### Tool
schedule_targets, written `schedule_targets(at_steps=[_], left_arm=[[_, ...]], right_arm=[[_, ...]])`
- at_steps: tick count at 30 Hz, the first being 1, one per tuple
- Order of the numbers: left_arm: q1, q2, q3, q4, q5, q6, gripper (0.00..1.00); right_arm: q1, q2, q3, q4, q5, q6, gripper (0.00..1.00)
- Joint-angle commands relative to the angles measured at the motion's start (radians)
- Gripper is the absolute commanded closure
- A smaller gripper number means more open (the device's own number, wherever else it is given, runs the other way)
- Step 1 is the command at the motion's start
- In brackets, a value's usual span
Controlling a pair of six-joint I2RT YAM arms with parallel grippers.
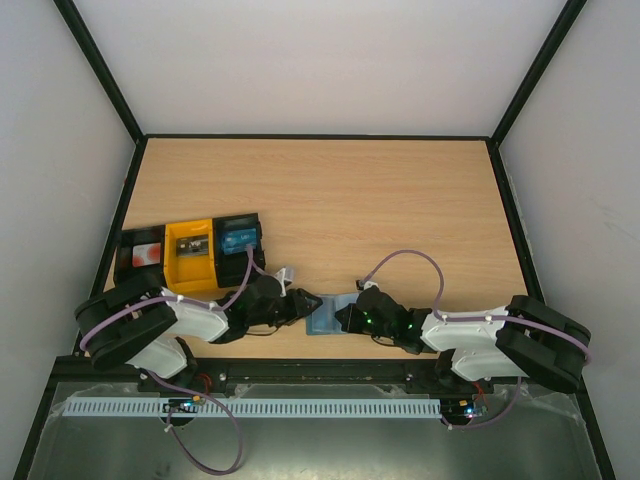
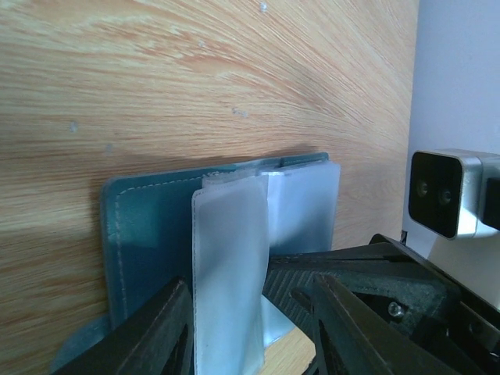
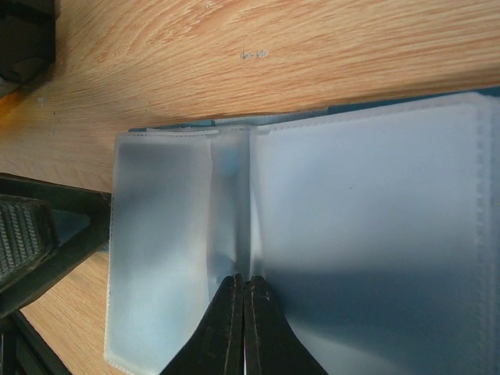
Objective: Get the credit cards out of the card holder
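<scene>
the card holder (image 1: 326, 317) lies open on the wooden table (image 1: 400, 210), near its front edge, between the two grippers, with its teal cover (image 2: 144, 234) flat against the wood. the left gripper (image 2: 248, 303) has its jaws apart, one on each side of a frosted plastic sleeve (image 2: 230, 273) that stands up from the holder. the right gripper (image 3: 243, 295) has its jaws pressed together at the crease between two sleeves; i cannot tell if a sheet is caught between them. black and yellow trays (image 1: 190, 255) sit side by side to the left.
</scene>
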Motion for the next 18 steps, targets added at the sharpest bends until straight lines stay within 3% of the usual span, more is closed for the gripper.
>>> schedule_targets(at_steps=[1,18], left_arm=[[-0.008,-0.005,0.025,0.053,0.019,-0.004,0.57],[-0.050,-0.038,0.090,0.010,0.016,-0.004,0.58]], right_arm=[[0.004,0.004,-0.029,-0.050,0.026,-0.010,0.98],[0.004,-0.032,-0.057,0.002,0.026,0.014,0.98]])
